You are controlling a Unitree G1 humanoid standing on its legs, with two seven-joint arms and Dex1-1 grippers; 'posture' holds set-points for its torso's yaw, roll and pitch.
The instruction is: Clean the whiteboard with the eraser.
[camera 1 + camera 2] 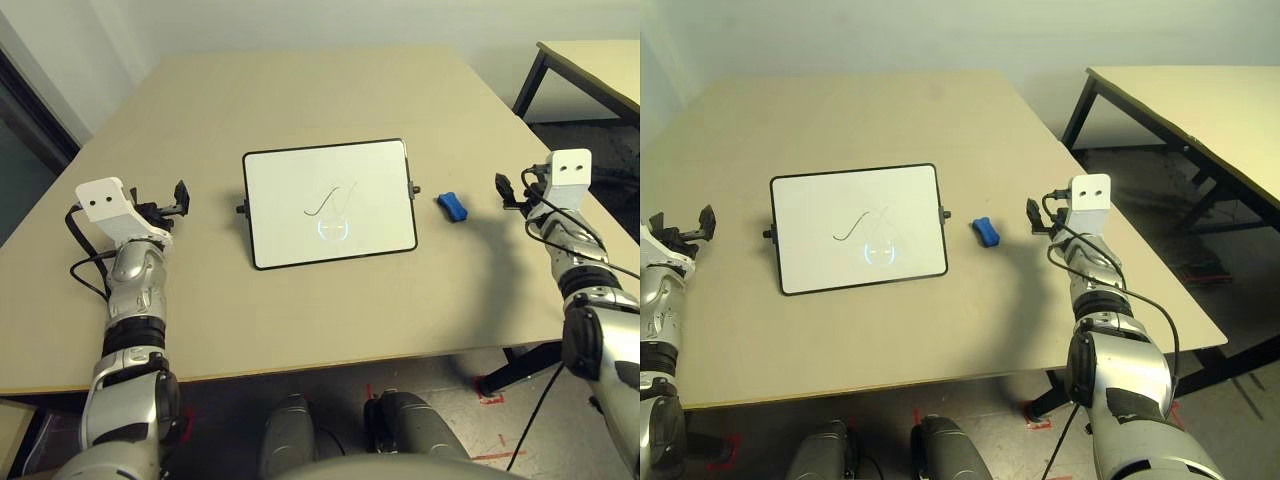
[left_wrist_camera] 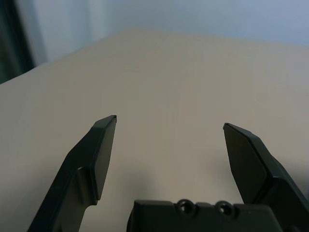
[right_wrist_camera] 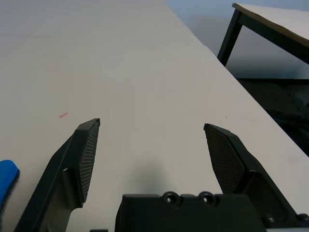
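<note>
Two grippers hang above a wide, matte tan table (image 1: 300,90), one on each side of the work. The whiteboard (image 1: 330,203) stands propped up near the middle of the tabletop: a smooth white rectangle with rounded corners, a thin black frame and a small black knob on each short side. Its glossy face carries a thin dark squiggle and a pale, faint ring of glare just below it. The eraser (image 1: 453,206) is a small bright blue oblong block with softened edges, lying on the table just beside the board's right knob, apart from the frame and turned at a slant. The right gripper (image 3: 152,130) hovers a little way to the right of the eraser, its two black fingers (image 3: 79,157) spread wide with nothing between them; their inner pads show a fine cross-hatched texture, and a sliver of blue sits beside one finger in the right wrist view. The left gripper (image 2: 169,125) is well apart from the board on its left, its smooth, wedge-shaped black fingers also wide apart and empty over bare tabletop. Both forearms are silver and ribbed, each topped by a white boxy housing. A second tan table (image 1: 1200,110) with black legs stands off to the right.
</note>
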